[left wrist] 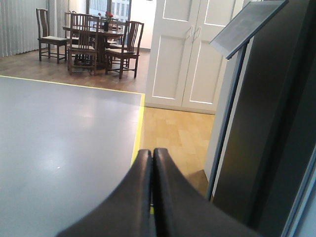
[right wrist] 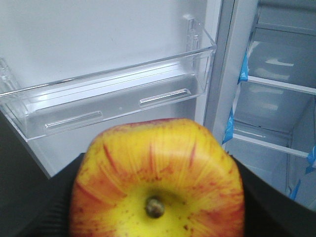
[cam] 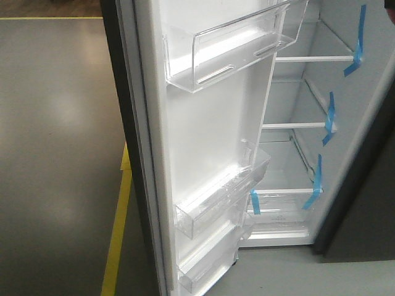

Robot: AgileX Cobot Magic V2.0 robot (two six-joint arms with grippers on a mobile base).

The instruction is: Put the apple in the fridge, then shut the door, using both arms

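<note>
Apple [right wrist: 157,177] is right up in my right wrist cam, stem end facing the lens. My right gripper [right wrist: 157,212] is pinching it from both sides, and you can see the dark fingers [right wrist: 39,207] hugging its flanks, opened only as wide as the fruit. I'd guess that side grip is there so it goes in level and can be set down on a shelf without rolling.

It's not in the fridge [cam: 296,160] yet. Just past the apple is a clear bin [right wrist: 108,98] on the white inside of the door [cam: 210,123], which stands wide open. Further right and deeper in are the white shelves [right wrist: 276,84] with their blue tape strips [cam: 330,117], and that's where I reckon it belongs.

My left gripper [left wrist: 152,155] has its fingers pressed flat together with nothing between them. It hangs just beside a dark grey face [left wrist: 266,128], which I take to be the door's outside, so it's probably parked there to push the door shut later. Beyond it there's grey floor [left wrist: 64,148], a yellow line [left wrist: 139,123], and a dining set [left wrist: 94,39] way at the back.
</note>
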